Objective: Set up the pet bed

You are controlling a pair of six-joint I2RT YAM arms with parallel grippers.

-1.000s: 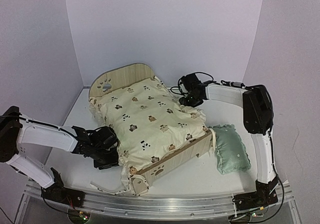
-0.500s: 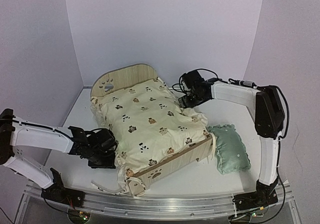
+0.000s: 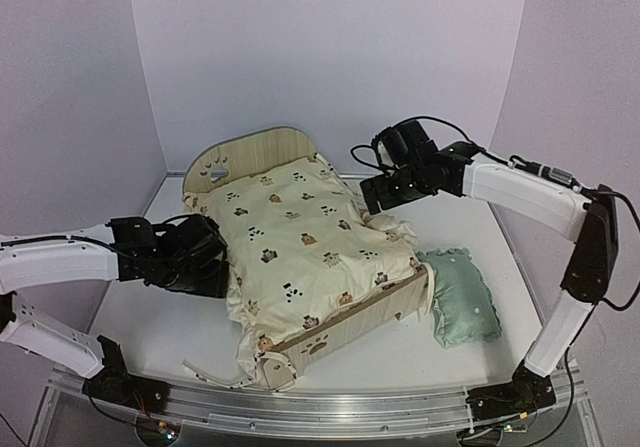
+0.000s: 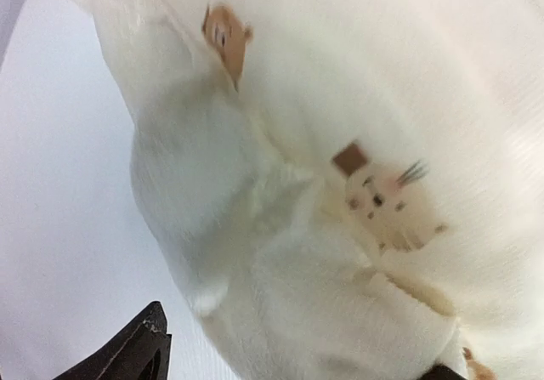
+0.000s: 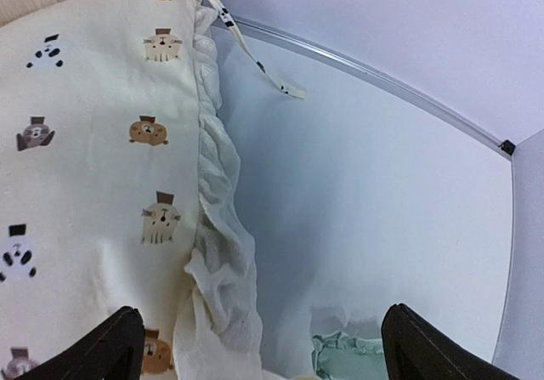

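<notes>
The pet bed (image 3: 352,320) is a light-wood frame with a paw-cutout headboard (image 3: 248,154). It sits mid-table, angled. A cream bear-print cushion (image 3: 300,237) covers it and hides its base. My left gripper (image 3: 212,265) is open at the cushion's left edge. The cushion's fabric (image 4: 297,184) fills the left wrist view between the spread fingers (image 4: 140,353). My right gripper (image 3: 380,195) is open and empty, raised over the cushion's right frilled edge (image 5: 223,227). The mint green pillow (image 3: 458,297) lies right of the bed.
A cushion tie (image 5: 246,48) trails on the white table near the back wall. More ties (image 3: 215,375) hang at the bed's near corner. The mint pillow's corner (image 5: 353,354) shows between the right fingers. Walls close in at the back and both sides.
My right gripper has lifted up and back off the cushion's right edge. My left gripper has moved up along the cushion's left side. The bed and cushion shifted slightly.
</notes>
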